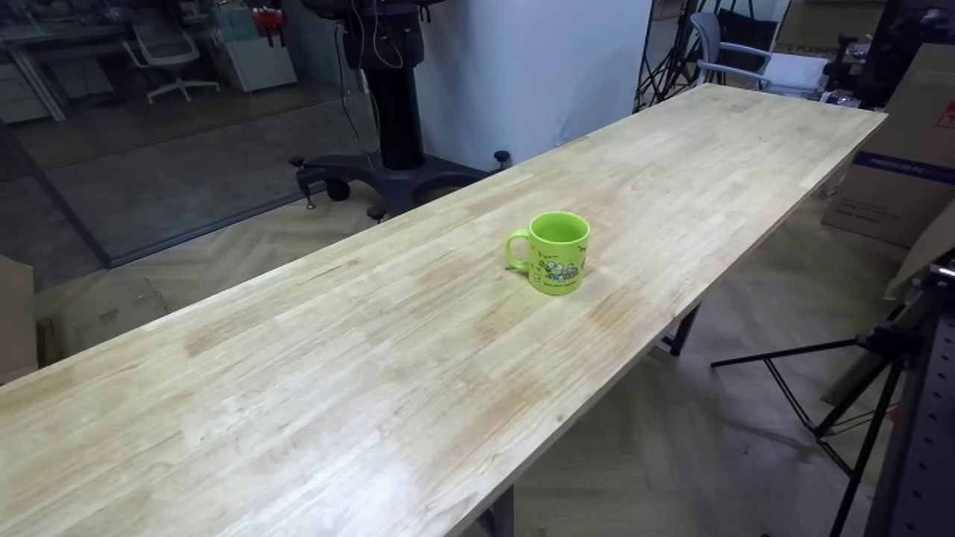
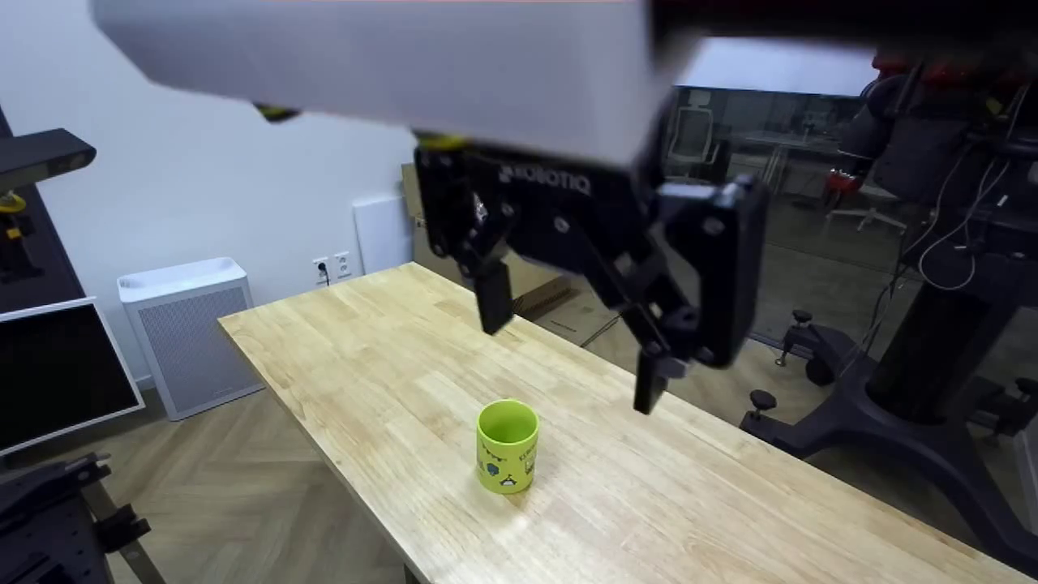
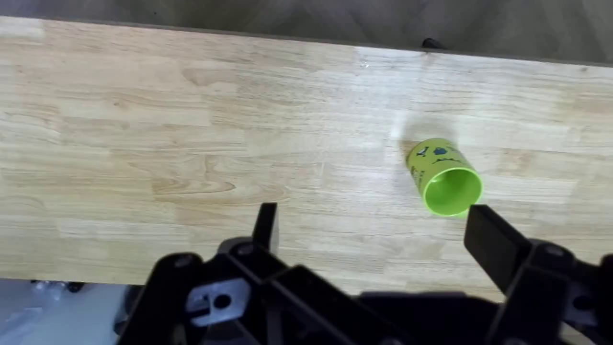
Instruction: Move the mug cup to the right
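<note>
1. In an exterior view, a shiny, bright green mug (image 1: 556,257) stands upright on a long wooden table (image 1: 358,373), close to the middle of that view.
2. The mug's handle (image 1: 516,250) sticks out to the left there. Little drawings (image 1: 558,270) sit on its side.
3. Past the table's long back edge is a black stand (image 1: 399,119) with wheels, next to a pale wall (image 1: 537,67). A chair (image 1: 707,43) is by the far end. On the right are a cardboard box (image 1: 888,200) and a black tripod (image 1: 891,341).
4. In an exterior view, the big white arm (image 2: 381,73) goes across the top and looks blurry. Under it hangs the black gripper (image 2: 572,345), with its two fingers (image 2: 492,296) spread wide.
5. The mug stands upright on the table, lower than the fingers and apart from them.
6. On the left there, a white box with a grey front (image 2: 195,341) is near a black screen (image 2: 61,377).
7. In the wrist view, the fingers poke up from the bottom, far from each other.
8. The mug is on the right, just up from one fingertip. We look into its open top. I cannot tell how high the finger is above it.
9. A strip of dark floor (image 3: 287,19) runs along the top, past the table's edge.
</note>
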Available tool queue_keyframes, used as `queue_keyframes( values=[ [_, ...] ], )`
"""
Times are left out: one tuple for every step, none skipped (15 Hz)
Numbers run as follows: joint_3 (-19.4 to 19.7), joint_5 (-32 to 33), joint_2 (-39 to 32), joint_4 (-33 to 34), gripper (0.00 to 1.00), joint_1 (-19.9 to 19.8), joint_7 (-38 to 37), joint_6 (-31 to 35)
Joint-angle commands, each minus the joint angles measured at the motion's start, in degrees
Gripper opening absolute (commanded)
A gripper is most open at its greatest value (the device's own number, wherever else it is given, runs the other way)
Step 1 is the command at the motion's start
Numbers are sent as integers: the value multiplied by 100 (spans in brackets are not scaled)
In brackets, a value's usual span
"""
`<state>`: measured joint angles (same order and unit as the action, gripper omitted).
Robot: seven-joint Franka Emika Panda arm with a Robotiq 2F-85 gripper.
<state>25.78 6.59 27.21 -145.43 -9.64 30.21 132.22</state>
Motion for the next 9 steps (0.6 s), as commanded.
queue_keyframes(
  values=[
    [-20,-328,-1407,821,100,-29,-311,31],
    [-47,-470,-1754,1055,100,-28,-341,-149],
    [-80,-623,-2047,1281,100,-34,-317,-347],
    [-136,-752,-2376,1535,100,-66,-318,-524],
    [-204,-848,-2667,1764,100,-121,-335,-655],
    [-284,-909,-2969,2006,100,-177,-375,-760],
    [-377,-908,-3269,2233,100,-233,-451,-770],
    [-481,-887,-3522,2411,100,-276,-564,-678],
    [-520,-815,-2904,1783,100,-377,-297,-501]
  ],
)
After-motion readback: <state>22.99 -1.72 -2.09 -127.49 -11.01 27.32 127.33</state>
